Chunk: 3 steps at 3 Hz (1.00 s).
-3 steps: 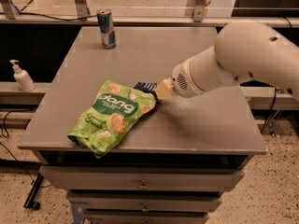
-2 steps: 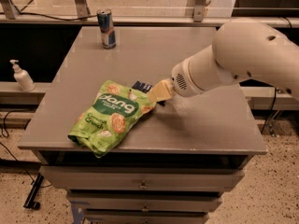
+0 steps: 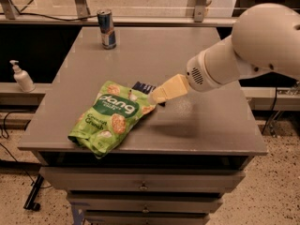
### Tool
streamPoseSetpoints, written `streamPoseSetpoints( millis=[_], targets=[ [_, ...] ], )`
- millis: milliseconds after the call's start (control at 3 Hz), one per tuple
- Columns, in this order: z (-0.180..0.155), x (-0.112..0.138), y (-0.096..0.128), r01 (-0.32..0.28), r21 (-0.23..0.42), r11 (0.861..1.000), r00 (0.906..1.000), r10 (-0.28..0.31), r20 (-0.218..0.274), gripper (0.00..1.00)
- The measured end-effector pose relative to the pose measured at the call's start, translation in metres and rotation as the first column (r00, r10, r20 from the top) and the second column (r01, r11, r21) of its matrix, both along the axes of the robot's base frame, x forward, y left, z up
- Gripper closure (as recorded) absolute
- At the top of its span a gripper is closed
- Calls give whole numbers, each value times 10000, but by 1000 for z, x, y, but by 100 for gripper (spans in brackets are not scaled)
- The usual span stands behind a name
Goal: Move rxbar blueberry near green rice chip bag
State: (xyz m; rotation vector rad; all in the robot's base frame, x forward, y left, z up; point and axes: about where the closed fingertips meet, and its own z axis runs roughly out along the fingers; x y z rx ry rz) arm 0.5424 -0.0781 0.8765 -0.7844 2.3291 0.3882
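The green rice chip bag (image 3: 114, 116) lies flat on the front left of the grey table (image 3: 187, 50). The rxbar blueberry (image 3: 143, 86), a small dark navy wrapper, lies on the table touching the bag's upper right edge; its right end is hidden behind my gripper. My gripper (image 3: 157, 97), beige-tipped on a white arm that comes in from the right, sits low over the table, right at the bar and the bag's right corner.
An upright blue-and-silver drink can (image 3: 107, 28) stands at the table's back left. A white pump bottle (image 3: 22, 77) stands on a lower ledge to the left. Drawers are below the table's front edge (image 3: 140, 150).
My gripper has risen slightly and opened fully. The bar and the bag have stayed where they were.
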Motion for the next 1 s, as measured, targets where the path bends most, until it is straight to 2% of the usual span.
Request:
streamPoseSetpoints(
  millis=[333, 667, 1000],
  targets=[
    [36, -6, -41, 46, -340, 9994, 9953, -13, 967, 0],
    [89, -19, -96, 471, -777, 9959, 9681, -264, 2493, 0],
    [91, -21, -99, 304, -1023, 9943, 9639, -21, 2664, 0]
  ],
)
